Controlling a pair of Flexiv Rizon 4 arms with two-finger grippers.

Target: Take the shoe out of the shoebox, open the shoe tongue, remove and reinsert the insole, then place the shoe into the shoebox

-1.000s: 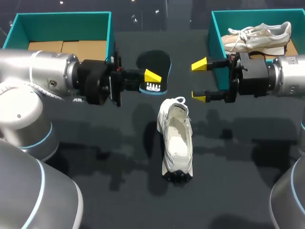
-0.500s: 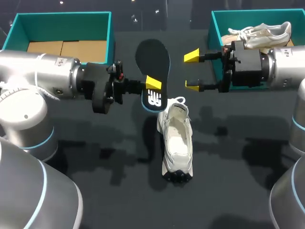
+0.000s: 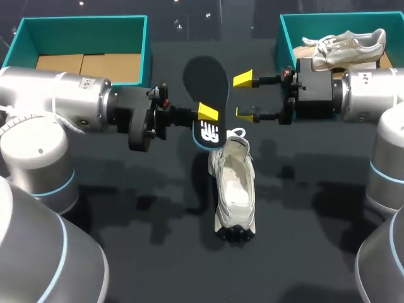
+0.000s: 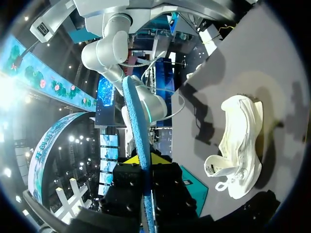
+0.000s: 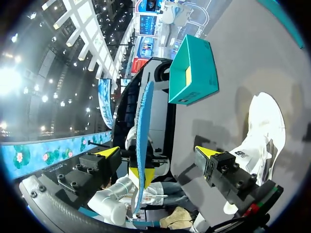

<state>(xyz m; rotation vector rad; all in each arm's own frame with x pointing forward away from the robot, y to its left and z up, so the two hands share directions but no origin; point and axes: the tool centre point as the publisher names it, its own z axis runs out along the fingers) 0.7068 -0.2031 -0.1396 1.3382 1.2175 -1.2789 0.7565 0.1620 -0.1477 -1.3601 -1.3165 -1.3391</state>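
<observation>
Insole (image 3: 206,85): dark, held off the table at upper centre of my head view.
Left gripper (image 3: 206,115): clamped on the insole's lower end.
Right gripper (image 3: 244,96): fingers spread, just right of the insole, not touching it.
Shoe (image 3: 232,183): white, on the table at centre.
Left shoebox (image 3: 82,21): teal, upper left.
Right shoebox (image 3: 285,38): teal, upper right, with a second shoe (image 3: 347,45) inside.
</observation>
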